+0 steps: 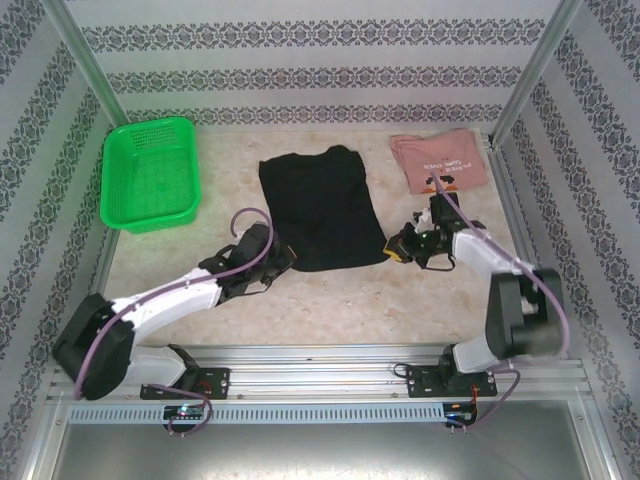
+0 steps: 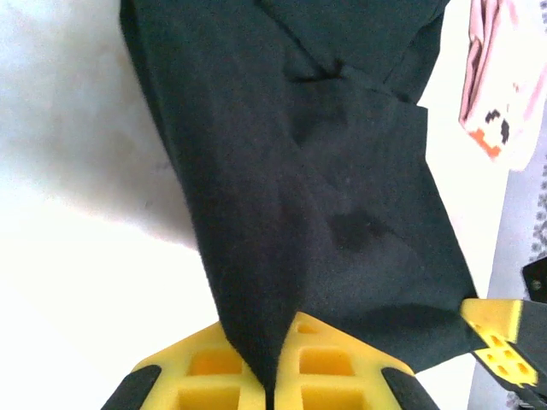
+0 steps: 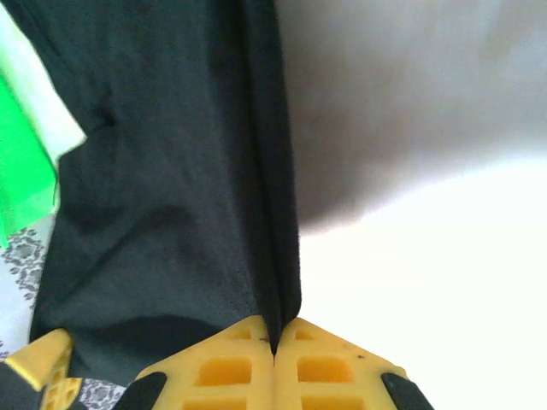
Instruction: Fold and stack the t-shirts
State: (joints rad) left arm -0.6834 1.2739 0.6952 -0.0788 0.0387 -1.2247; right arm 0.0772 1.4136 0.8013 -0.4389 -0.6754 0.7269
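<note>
**Black cloth tee pinched at both near corners**

Black and soft, the large plain t-shirt is in the middle of the pale table, its near part held up off the surface. Its collar points away from the arms and its hem lies nearest them. The sides look already turned in, giving it a narrow, near-rectangular outline.

The left gripper has its yellow fingers pressed together on the near left corner of the hem, with a fold of black fabric caught between them. The right gripper is clamped the same way on the near right corner. From each grip the cloth runs up as a taut ridge.

This shirt will likely handle as light, limp and not fragile. It will probably sag and crease wherever it is unsupported, and it may drag on the table. The two hem corners look like sound places to hold it, since moving them together should keep the edge straight. Lifting only one would probably skew the fold.

The dusty-pink t-shirt lies folded at the far right of the table, well apart from the black one, with small white text facing up. A green plastic mesh basket stands at the far left.
</note>
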